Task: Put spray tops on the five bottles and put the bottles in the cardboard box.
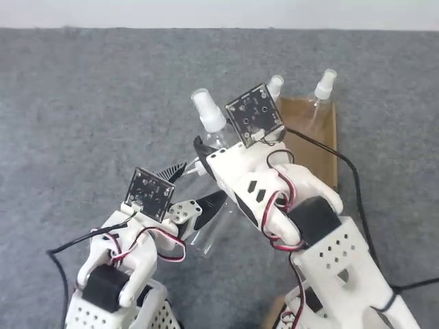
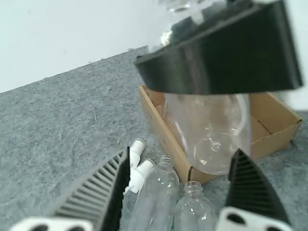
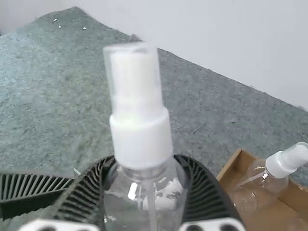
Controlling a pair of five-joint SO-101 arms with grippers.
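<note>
My right gripper (image 1: 208, 149) is shut on a clear bottle (image 3: 144, 192) with a white spray top (image 3: 139, 115), held upright above the table just left of the cardboard box (image 1: 322, 147). Two bottles with spray tops (image 1: 324, 86) (image 1: 275, 85) stand in the box. My left gripper (image 1: 193, 188) stands open just below the held bottle (image 2: 211, 130), its jaws short of it without touching it. Two topless bottles (image 2: 159, 192) (image 2: 193, 211) lie on the carpet beside the box (image 2: 161, 127), with loose white spray tops (image 2: 137, 166) next to them.
Grey carpet (image 1: 82, 103) covers the table, with open room to the left and at the back. A black cable (image 1: 350, 178) runs over the box's near side. Another piece of cardboard (image 1: 274, 312) shows at the front between the arms.
</note>
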